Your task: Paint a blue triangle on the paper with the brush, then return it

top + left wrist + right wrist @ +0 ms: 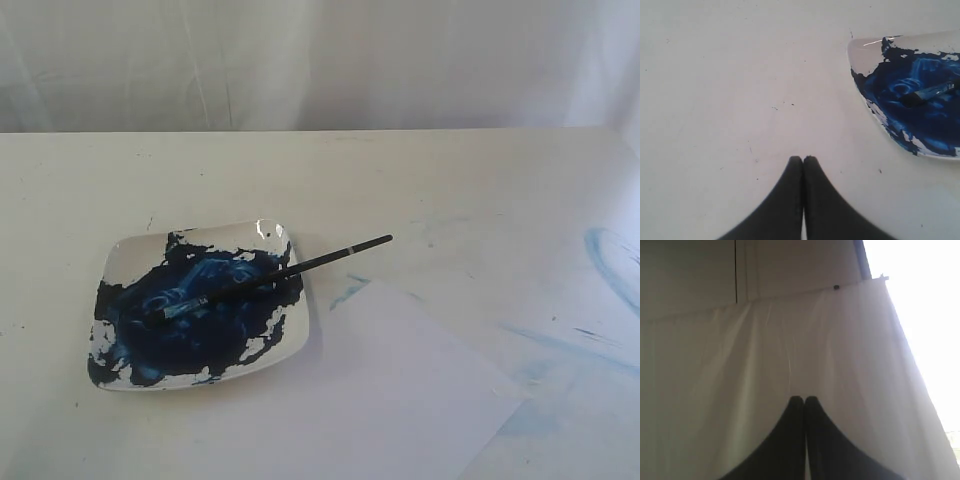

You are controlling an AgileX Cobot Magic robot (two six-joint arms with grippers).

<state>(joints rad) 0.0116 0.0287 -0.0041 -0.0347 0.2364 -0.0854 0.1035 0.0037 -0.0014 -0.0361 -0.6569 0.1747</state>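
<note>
The black-handled brush (290, 270) lies across the square white dish (130, 255), which is smeared with dark blue paint; its bristles rest in the paint and its handle sticks out past the dish's right rim. The white paper (400, 390) lies flat to the right of the dish, and no blue triangle shows on it. Neither gripper appears in the exterior view. My left gripper (803, 159) is shut and empty over bare table, apart from the dish (862, 50) and the brush tip (927, 93). My right gripper (804, 399) is shut and empty, facing a white curtain.
Faint pale-blue smears and an arc (608, 262) mark the cream table to the right of the paper. A white curtain (320, 60) hangs behind the table's far edge.
</note>
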